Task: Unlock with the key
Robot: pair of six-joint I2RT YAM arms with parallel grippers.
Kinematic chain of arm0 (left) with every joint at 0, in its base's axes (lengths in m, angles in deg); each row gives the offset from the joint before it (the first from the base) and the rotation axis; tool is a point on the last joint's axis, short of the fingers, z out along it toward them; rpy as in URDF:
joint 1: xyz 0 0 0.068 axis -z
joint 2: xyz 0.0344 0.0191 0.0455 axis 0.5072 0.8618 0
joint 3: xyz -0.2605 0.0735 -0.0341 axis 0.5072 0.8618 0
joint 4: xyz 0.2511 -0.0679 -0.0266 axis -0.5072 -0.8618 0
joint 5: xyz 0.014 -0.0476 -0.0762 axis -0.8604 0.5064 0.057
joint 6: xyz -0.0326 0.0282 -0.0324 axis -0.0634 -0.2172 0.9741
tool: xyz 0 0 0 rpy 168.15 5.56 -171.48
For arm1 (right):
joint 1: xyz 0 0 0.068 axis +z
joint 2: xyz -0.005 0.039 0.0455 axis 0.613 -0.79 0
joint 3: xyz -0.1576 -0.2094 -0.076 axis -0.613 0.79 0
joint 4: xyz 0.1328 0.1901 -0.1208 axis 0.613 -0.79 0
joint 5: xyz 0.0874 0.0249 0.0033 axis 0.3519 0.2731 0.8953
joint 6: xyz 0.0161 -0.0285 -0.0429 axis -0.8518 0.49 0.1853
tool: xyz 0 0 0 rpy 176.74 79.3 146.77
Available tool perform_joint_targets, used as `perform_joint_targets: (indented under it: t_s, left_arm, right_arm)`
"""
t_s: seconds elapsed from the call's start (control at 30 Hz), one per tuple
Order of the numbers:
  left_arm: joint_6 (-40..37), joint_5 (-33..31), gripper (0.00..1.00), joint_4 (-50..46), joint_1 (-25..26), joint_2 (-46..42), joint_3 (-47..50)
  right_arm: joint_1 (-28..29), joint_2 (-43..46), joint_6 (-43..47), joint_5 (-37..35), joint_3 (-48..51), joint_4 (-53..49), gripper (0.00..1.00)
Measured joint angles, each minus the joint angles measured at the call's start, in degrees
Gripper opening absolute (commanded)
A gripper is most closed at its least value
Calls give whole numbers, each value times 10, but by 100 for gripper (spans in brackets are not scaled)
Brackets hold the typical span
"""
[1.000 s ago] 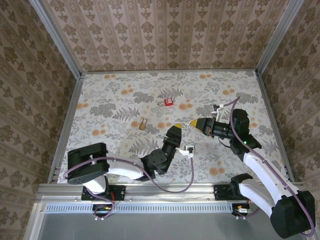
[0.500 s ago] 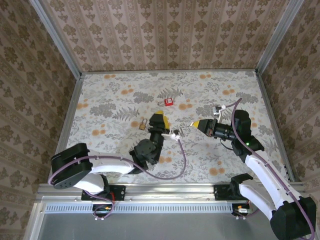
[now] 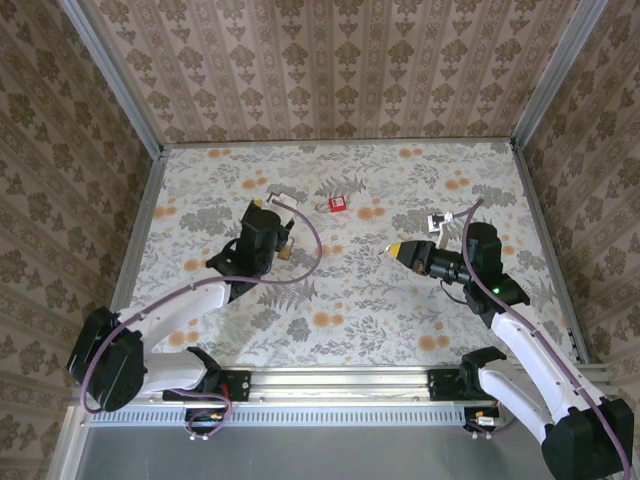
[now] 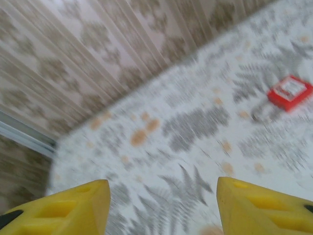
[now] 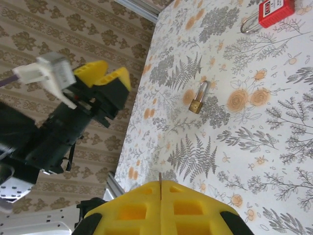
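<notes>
My left hand (image 3: 262,214) hung released just beside the small brass padlock (image 3: 286,247), left of centre on the floral surface (image 3: 450,180). My right hand (image 5: 160,190) was clenched on what looked like a thin metal key (image 5: 160,176). Risks: I could nudge the padlock aside, or the key could twist in so thin a pinch.

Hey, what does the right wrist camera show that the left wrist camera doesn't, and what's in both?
Right wrist view's own: the brass padlock lying on the floral table, and the right end effector shut on a thin sliver, possibly the key.
Left wrist view's own: very little, just a close look at the table surface between its spread jaws.
Shared: the red padlock, the table, the patterned wall, and the left end effector, open and holding nothing.
</notes>
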Motion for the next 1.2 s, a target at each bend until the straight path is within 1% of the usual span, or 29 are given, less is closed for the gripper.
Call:
perform_joint_targets:
  t_s: [0.07, 0.23, 0.33, 0.4, 0.53, 0.63, 0.7, 0.83, 1.03, 1.2]
  left_arm:
    - [64, 51, 61, -52, -28, 30, -3]
    - [162, 153, 60, -113, -93, 108, -22]
    - [191, 179, 63, -128, -115, 144, -38]
    - [206, 191, 63, -135, -123, 168, -53]
    - [231, 206, 63, -153, -131, 216, -89]
    - [249, 206, 63, -162, -131, 230, -93]
    - [260, 209, 62, -164, -131, 229, -88]
    - [283, 222, 62, -167, -128, 229, -84]
    - [326, 263, 62, -151, -120, 225, -52]
    - [355, 274, 62, -135, -111, 224, -41]
  right_arm:
    - [9, -3, 3, -8, 3, 0, 0]
    - [30, -8, 16, -26, 3, 0, 0]
    - [34, -8, 19, -32, 3, -2, 0]
    - [34, -7, 23, -36, 3, -6, 0]
    - [35, -7, 29, -40, 3, -15, 0]
    - [35, -7, 31, -41, 3, -19, 0]
    - [35, -7, 33, -43, 3, -23, 0]
    - [35, -7, 34, -44, 3, -25, 0]
    - [35, -7, 35, -46, 3, -26, 0]
    - [35, 5, 37, -49, 3, -34, 0]
